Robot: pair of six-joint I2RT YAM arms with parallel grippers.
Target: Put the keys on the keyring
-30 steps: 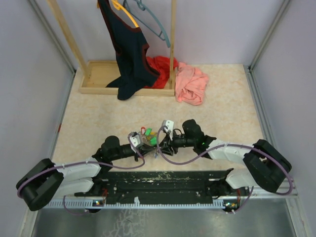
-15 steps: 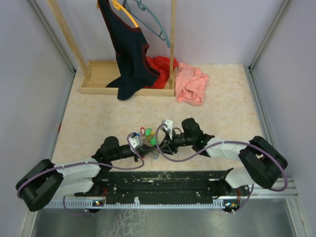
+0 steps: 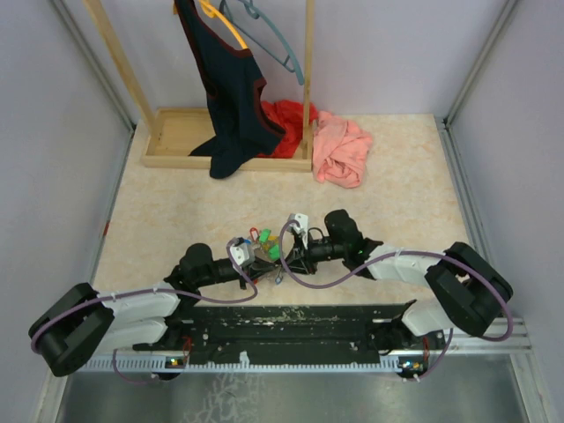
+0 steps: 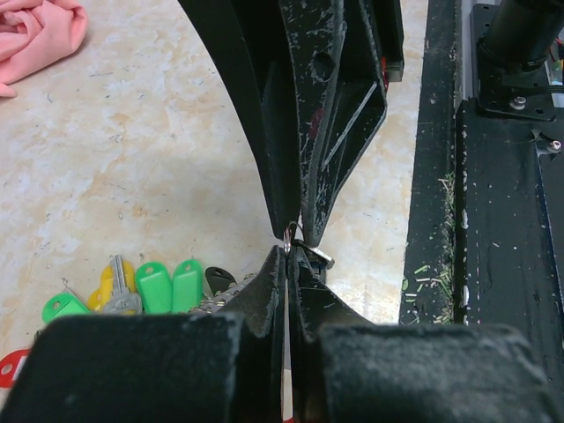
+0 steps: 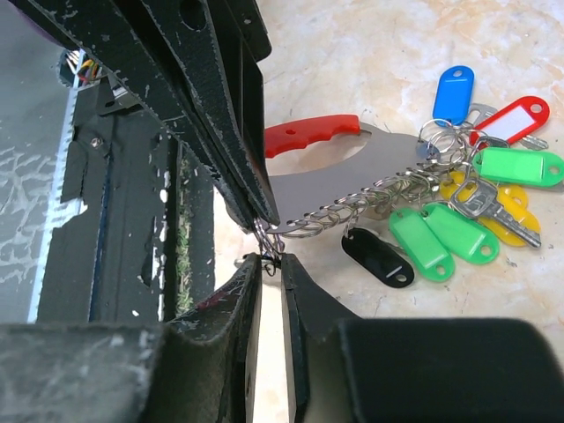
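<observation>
Two claws: met tip to tip just inside the near edge of the tabletop (image 3: pixel 176 211).
Left claw (image 4: pixel 289 256): pressed fully shut, apparently nipping the end link of the ring chain (image 5: pixel 352 204).
Right claw (image 5: pixel 271 263): only a sliver apart, a small link at its tips; gripped or not, cannot tell.
Keyring (image 5: pixel 328 163): red grip and grey plate, flat on the tabletop just beyond the claws.
Keys (image 5: pixel 441 231): bunched at the keyring's far end, with blue, red, green, yellow and black tags.
Done so far: most tags seemingly linked to the chain already; judged late in the job.
Left to do: probably fastening the end link; any loose key impossible to make out.
Surface: beige marbled tabletop, black rail (image 3: pixel 291 319) along the near edge.
Room: pale lilac walls, wooden rack (image 3: pixel 115 62) at the back, dark vest (image 3: pixel 231 97) hanging on it, red cloth (image 3: pixel 286 119) and pink cloth (image 3: pixel 342 150) heaped at its foot.
</observation>
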